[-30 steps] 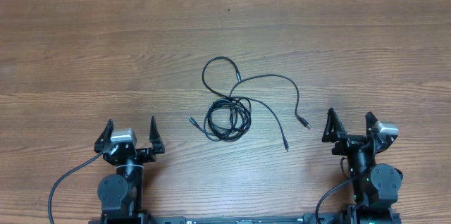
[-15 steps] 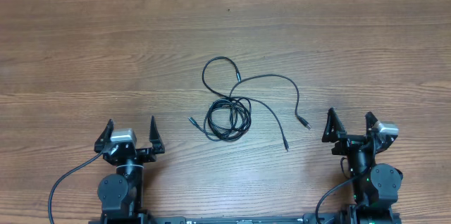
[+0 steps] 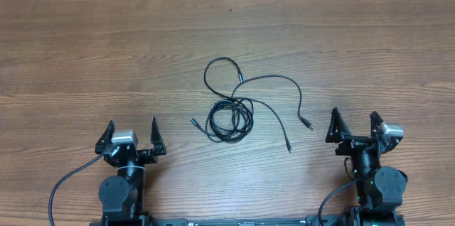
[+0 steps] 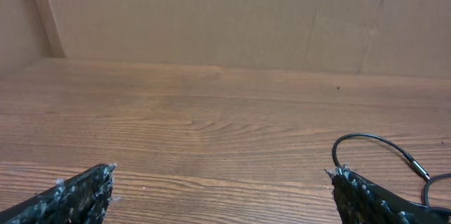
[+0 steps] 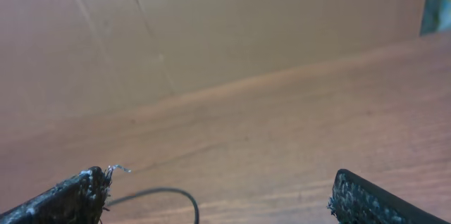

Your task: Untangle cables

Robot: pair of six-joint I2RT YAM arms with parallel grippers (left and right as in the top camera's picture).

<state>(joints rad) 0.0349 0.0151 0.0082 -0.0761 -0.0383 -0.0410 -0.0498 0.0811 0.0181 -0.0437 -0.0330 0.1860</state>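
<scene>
Overhead showed the cables (image 3: 229, 116) heaped on the table (image 3: 71, 55), well apart from either arm. Left gripper (image 3: 132, 121) and right gripper (image 3: 352, 113) sat spread, empty, flanking the heap, apparently parked so either could reach in.

I see the table (image 3: 85, 55) as brown wood-grain, smooth, with a low sheen. Cables (image 3: 232, 101) read black, smooth-jacketed, slightly glossy, plastic-looking. Finger pads (image 4: 79, 194) on both wrists: black, rough, gritty, flecked with pale specks. Back wall (image 4: 211, 13) tan, matt, like cardboard, faintly creased.

No readable text anywhere.
</scene>
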